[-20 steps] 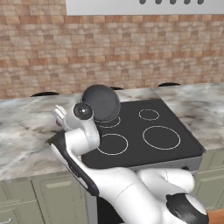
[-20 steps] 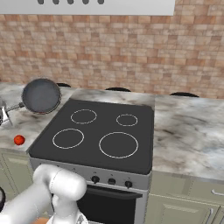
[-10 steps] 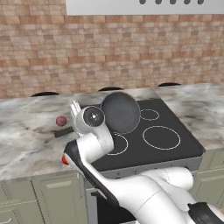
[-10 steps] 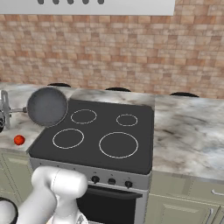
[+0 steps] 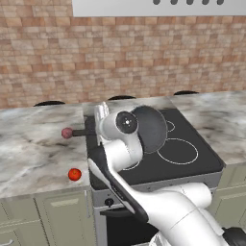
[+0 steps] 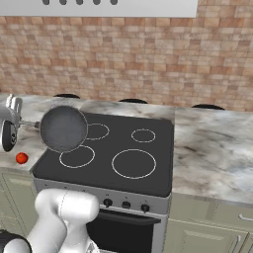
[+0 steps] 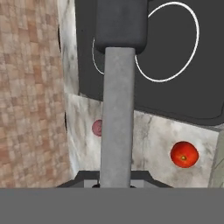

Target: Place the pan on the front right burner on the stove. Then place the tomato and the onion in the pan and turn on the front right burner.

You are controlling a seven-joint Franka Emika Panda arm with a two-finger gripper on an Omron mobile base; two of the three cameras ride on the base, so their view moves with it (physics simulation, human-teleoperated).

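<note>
Brick wall, marble counter [image 6: 212,143]; hand [image 6: 15,118] clamped on pan [image 6: 63,128] handle above stove [image 6: 148,168].

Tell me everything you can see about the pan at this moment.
The pan is small, round and shallow, dark grey with a speckled inside, like coated metal, and it looks empty. Its long thin handle runs to the gripper, which is shut on the handle's middle. The pan is held in the air, strongly tilted, above the left side of the stove. It is not yet over the front right burner. Nothing but the gripper appears to touch it.
</note>
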